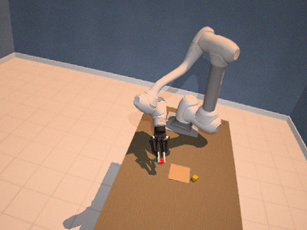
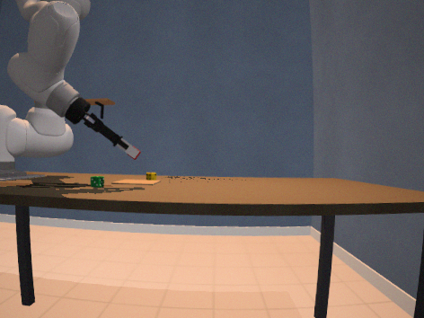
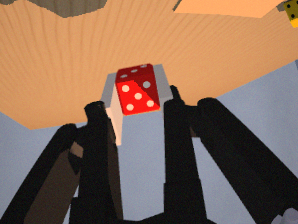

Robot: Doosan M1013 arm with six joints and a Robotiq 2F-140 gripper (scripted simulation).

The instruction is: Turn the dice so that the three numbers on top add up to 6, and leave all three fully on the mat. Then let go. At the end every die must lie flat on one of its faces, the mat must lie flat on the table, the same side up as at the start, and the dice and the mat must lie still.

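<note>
Top view: table [image 1: 204,224] runs from frame centre down to the bottom edge. Arm base [image 1: 178,127] sits at the table's upper end. Mat [image 1: 179,173] lies on the table near frame centre. One die [image 1: 194,178] rests on the table just right of the mat, off it. Gripper [image 1: 160,159] hangs left of the mat, above the table, clamped on a second die [image 1: 161,160]. Exterior view: third die [image 2: 97,181] on the table left of the mat, below the gripper.

No words, labels or brands can be read. The red die [image 3: 137,90] between my fingers shows white pips, five on the face toward my wrist camera; pips on the yellow die [image 3: 290,10], upper right, are illegible.
</note>
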